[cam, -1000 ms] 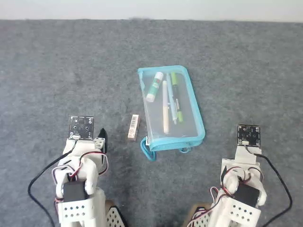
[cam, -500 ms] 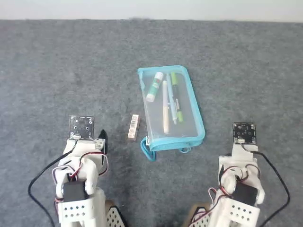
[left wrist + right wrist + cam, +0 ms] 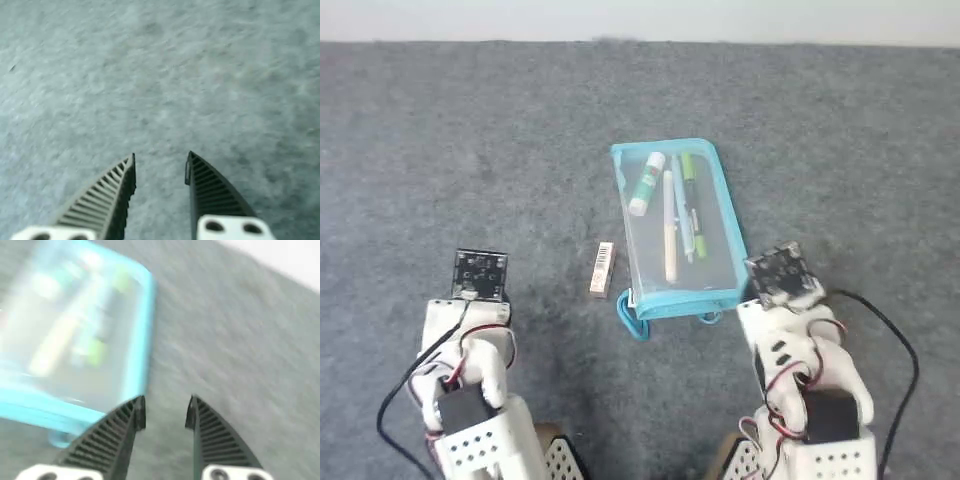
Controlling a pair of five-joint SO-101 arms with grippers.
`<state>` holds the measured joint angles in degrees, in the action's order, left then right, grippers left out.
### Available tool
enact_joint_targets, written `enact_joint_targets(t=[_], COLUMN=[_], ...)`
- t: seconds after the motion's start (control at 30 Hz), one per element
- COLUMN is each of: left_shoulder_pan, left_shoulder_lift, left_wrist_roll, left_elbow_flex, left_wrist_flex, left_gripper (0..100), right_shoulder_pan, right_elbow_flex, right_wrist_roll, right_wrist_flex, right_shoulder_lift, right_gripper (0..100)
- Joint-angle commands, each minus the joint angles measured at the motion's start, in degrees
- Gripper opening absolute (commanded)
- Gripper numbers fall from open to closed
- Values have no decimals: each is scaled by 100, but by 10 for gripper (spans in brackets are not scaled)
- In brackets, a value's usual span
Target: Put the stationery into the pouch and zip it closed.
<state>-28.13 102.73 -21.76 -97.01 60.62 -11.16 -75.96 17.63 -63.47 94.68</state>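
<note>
Pouch (image 3: 716,242), clear w/ teal edging, lies flat mid-tabletop (image 3: 470,130), which is grey & carpet-like. Its long side runs away from the arms. Seen thru the clear face:
- glue stick (image 3: 646,184) w/ white cap, at the far-left
- pale orange pen (image 3: 670,240) along the middle
- green marker (image 3: 688,178) and blue pen (image 3: 684,232), just right of that

The pens and marker lie approx. parallel to the pouch's long side; the glue stick slants, its far end leaning right. Teal loop (image 3: 632,322) sticks out at the pouch's near-left corner & rests on the tabletop. Can't tell whether the zip is open or shut.

Small block w/ striped label (image 3: 603,268) lies outside the pouch, just beside its left edge. It isn't touching & is also approx. parallel to it.

Left arm (image 3: 470,345) sits near-left, well apart from pouch & block. Left end effector (image 3: 160,172) has its jaws parted a little w/ nothing betw. them. Left wrist view has bare tabletop beneath them.

Right arm (image 3: 802,355) sits near-right. In the high view its wrist cam board (image 3: 784,276) is just beside the pouch's near-right corner. Right end effector (image 3: 165,412) has its jaws slightly apart & empty, over bare tabletop right next to the pouch's teal edge. Right wrist view has the pouch close by, its contents too blurred to tell apart.
</note>
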Motion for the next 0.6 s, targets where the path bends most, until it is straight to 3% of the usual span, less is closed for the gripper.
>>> enact_joint_targets(t=[0.0, 0.2, 0.33, 0.43, 0.57], left_shoulder_pan=[-97, -62, 229, 905, 2488], left_shoulder_lift=[26, 0, -18, -18, -18], left_wrist_roll=[105, 105, 316, 343, 325], left_elbow_flex=[40, 171, 505, 804, 1147], left_wrist_flex=[-149, -158, -70, 237, 492], left_gripper=[152, 199, 227, 228, 252], right_shoulder_pan=[-778, -892, -1534, -1473, -277], right_elbow_flex=[1310, 2356, 2391, 2365, 2356], right_wrist_roll=[-378, -431, -466, -475, -580], right_wrist_flex=[-48, -119, 303, 400, 444], right_shoulder_lift=[-1297, -3424, -4286, -4532, -4391], right_gripper=[136, 140, 141, 141, 141])
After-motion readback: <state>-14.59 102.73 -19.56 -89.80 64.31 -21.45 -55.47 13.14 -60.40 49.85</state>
